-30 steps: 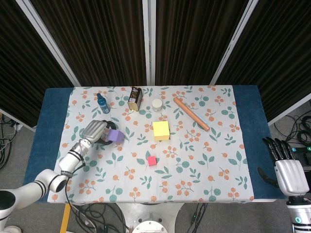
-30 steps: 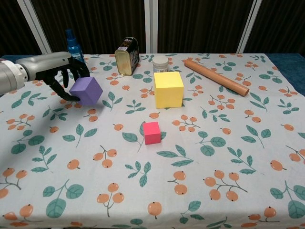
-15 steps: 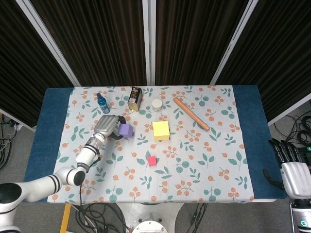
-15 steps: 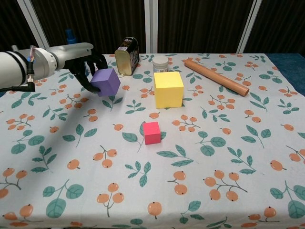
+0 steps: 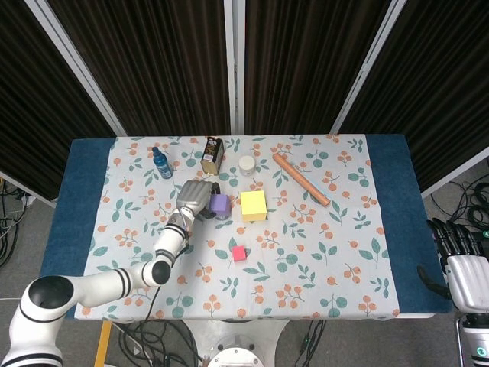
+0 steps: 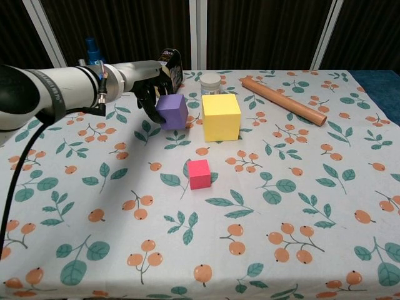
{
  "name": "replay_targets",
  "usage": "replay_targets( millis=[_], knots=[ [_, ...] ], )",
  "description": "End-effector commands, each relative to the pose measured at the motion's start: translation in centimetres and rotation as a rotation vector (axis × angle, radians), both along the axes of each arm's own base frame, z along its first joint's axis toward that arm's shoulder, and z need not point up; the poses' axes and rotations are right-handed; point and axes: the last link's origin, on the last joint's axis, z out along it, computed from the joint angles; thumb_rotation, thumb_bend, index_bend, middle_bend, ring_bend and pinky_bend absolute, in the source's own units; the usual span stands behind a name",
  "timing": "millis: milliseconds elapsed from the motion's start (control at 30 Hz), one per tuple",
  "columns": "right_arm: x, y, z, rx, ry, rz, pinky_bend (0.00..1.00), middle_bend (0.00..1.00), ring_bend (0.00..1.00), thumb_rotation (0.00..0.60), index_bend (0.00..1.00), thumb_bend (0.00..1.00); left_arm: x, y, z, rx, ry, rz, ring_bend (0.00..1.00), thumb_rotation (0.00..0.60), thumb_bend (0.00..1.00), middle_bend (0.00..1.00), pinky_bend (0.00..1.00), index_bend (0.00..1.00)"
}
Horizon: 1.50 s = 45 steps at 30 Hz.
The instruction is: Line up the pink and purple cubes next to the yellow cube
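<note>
Holding the purple foam cube [image 5: 220,204] [image 6: 172,110] in its dark fingers [image 6: 149,100], the left robot hand [image 5: 195,198] [image 6: 148,87] sits just at 9 o'clock of the large yellow foam cube [image 5: 253,205] [image 6: 220,116]. In the chest view the purple cube appears slightly tilted and raised off the cloth, with a narrow gap between it and the yellow cube; whether its lower edge touches the cloth cannot be told. The white arm [image 6: 56,94] reaches in from 9 o'clock across the desk [image 5: 84,160], which carries a white cloth printed with orange berries and green leaves [image 5: 344,252] [image 6: 300,206].

The small pink foam cube [image 5: 239,253] [image 6: 199,173] rests flat on the cloth at 6 o'clock of the yellow cube, apart from it and from the purple one.

The right robot hand [image 5: 462,260] hangs off the desk's edge at about 4 o'clock in the head view, holding nothing, its dark fingers [image 5: 451,235] extended and slightly apart.

Along the far side of the cloth, toward 12 o'clock, stand a blue plastic bottle [image 5: 161,163] [image 6: 92,49], a dark tin with a gold base lying tilted [image 5: 212,154] [image 6: 167,72] and a small white jar [image 5: 247,165] [image 6: 210,82]. A long orange-brown wooden rod [image 5: 300,179] [image 6: 284,100] lies diagonally at 1 o'clock of the yellow cube, well apart from it.
</note>
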Motion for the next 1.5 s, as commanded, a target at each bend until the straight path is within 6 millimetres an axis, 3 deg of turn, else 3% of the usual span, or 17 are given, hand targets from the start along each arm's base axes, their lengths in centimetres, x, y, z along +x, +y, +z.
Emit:
replay_targets(
  millis=[33, 633, 900, 1133, 1300, 1500],
  knots=[
    [-0.1, 0.0, 0.1, -0.001, -0.001, -0.003, 0.02, 0.00, 0.00, 0.600, 0.00, 0.22, 1.3, -0.1, -0.7, -0.004, 0.005, 0.006, 0.41, 0.600, 0.26, 0.49, 0.52, 0.49],
    [-0.7, 0.0, 0.5, -0.007, -0.003, -0.012, 0.02, 0.00, 0.00, 0.600, 0.00, 0.22, 2.0, 0.2, -2.3, 0.017, 0.054, 0.048, 0.41, 0.600, 0.26, 0.49, 0.52, 0.47],
    [-0.7, 0.2, 0.6, -0.011, 0.000, -0.014, 0.02, 0.00, 0.00, 0.600, 0.00, 0.22, 2.4, -0.2, -2.8, 0.000, 0.055, 0.032, 0.41, 0.600, 0.24, 0.43, 0.52, 0.31],
    [-0.5, 0.3, 0.7, -0.012, 0.000, -0.006, 0.02, 0.00, 0.00, 0.600, 0.00, 0.23, 2.2, -0.7, -1.6, -0.003, 0.054, -0.013, 0.33, 0.600, 0.23, 0.32, 0.51, 0.25],
    [-0.4, 0.3, 0.6, -0.010, -0.002, 0.001, 0.02, 0.00, 0.00, 0.600, 0.00, 0.22, 0.8, -1.1, 0.3, 0.036, 0.118, -0.102, 0.28, 0.600, 0.23, 0.29, 0.45, 0.24],
    [-0.4, 0.4, 0.6, -0.010, -0.002, 0.005, 0.02, 0.00, 0.00, 0.600, 0.00, 0.23, -1.2, -0.9, 0.8, 0.079, 0.215, -0.165, 0.25, 0.600, 0.16, 0.26, 0.42, 0.23]
  ],
)
